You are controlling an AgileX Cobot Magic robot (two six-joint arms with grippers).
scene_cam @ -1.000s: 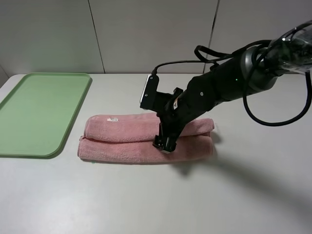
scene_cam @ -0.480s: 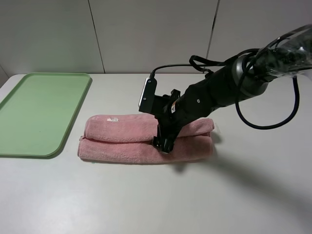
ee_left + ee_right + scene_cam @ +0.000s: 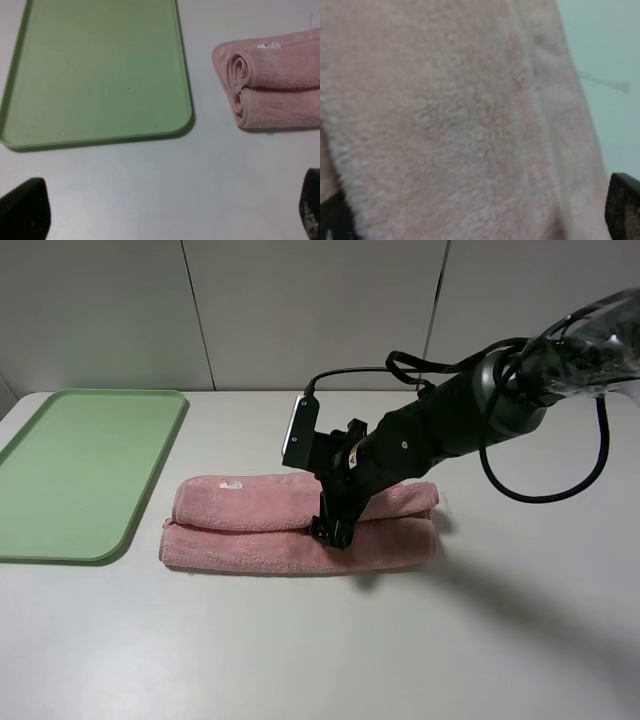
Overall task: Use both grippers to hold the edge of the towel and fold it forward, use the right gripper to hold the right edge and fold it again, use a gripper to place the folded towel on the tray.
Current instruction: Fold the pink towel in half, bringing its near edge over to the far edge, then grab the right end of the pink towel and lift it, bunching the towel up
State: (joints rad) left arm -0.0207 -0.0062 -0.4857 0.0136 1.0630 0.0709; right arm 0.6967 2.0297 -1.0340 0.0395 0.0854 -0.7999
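The tray [image 3: 90, 470] lay just beside the towel [image 3: 240, 530], which lay off it as a long doubled strip. My right gripper [image 3: 333, 533] stood on the towel's middle, jaws spread astride it; the left gripper [image 3: 167, 207] hung spread off the towel's label end. I judged the folding still in hand: finish it, right edge over, then lift, carry trayward. The white label [image 3: 268, 45] was too small to read.

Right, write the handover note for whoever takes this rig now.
Left gripper: open, holding nothing, above the table near the tray.
Right gripper: open, down on the middle of the towel, no grip.
Towel: folded into a doubled strip on the table, right of the tray.
Done: folding, only in part. Left: finish folding, right edge over, then place towel on tray.
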